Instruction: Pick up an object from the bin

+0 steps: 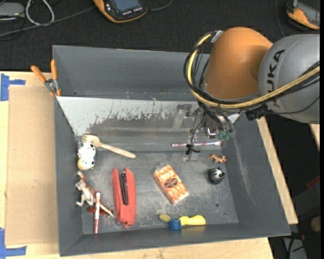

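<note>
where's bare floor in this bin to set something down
Bare floor lies between the wooden spoon and the hand, above the orange packet. Another patch sits right of that packet, below the black round thing. The view's lower left, by the red case and toy figure, is crowded.

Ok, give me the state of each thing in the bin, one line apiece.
gripper: low over the right side of the bin.
pink stick: level at the gripper; held or lying, cannot tell.
wooden spoon: lying flat, left.
red case: lying flat.
orange packet: lying flat, apart from the others.
black round thing: resting, right.
</note>
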{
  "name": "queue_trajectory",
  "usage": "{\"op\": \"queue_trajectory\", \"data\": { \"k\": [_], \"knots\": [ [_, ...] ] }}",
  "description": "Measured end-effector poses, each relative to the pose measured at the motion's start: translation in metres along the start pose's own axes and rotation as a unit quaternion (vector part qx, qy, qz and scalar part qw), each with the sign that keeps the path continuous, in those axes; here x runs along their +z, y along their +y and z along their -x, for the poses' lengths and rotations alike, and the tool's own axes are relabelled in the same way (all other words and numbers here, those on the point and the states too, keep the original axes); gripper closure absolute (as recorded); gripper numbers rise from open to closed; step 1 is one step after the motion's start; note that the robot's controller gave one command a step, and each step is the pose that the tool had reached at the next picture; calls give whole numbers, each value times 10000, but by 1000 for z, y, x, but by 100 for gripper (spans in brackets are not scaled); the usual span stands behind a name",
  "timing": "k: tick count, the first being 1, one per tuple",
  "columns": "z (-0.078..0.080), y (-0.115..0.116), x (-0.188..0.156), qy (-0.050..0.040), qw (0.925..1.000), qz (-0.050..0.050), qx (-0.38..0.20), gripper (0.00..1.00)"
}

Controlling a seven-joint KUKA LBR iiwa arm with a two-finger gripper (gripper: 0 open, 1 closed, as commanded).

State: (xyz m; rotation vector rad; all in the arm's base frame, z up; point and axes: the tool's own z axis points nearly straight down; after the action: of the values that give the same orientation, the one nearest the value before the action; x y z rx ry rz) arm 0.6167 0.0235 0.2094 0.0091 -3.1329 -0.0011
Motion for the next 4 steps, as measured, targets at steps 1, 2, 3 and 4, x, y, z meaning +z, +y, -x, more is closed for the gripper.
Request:
{"op": "queue_trajectory", "data": {
  "k": [1,2,3,4],
  "knots": [
    [1,0,-5,-39,10000,1,4,0],
    [-33,2,63,20,9996,4,289,0],
    [-37,10,56,-65,9990,7,452,0],
    [-55,-2,94,10,9947,2,1025,0]
  ]
}}
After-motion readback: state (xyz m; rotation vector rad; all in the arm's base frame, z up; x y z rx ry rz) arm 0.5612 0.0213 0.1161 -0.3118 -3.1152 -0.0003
